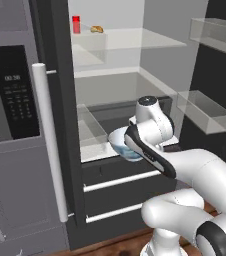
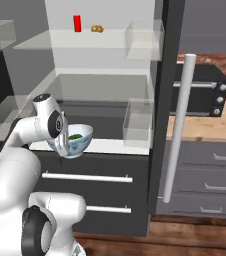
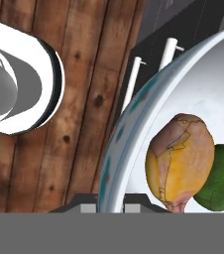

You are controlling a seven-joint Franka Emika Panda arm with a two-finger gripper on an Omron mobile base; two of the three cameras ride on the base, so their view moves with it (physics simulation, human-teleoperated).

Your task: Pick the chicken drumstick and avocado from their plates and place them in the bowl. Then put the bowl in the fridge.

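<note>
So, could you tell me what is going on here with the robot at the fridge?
The robot's hand is shut on the rim of the bowl and holds it in front of the open fridge, level with the lower white shelf. The chicken drumstick and the avocado are already lying side by side in the bowl. The bowl has not yet been set down inside.
</note>
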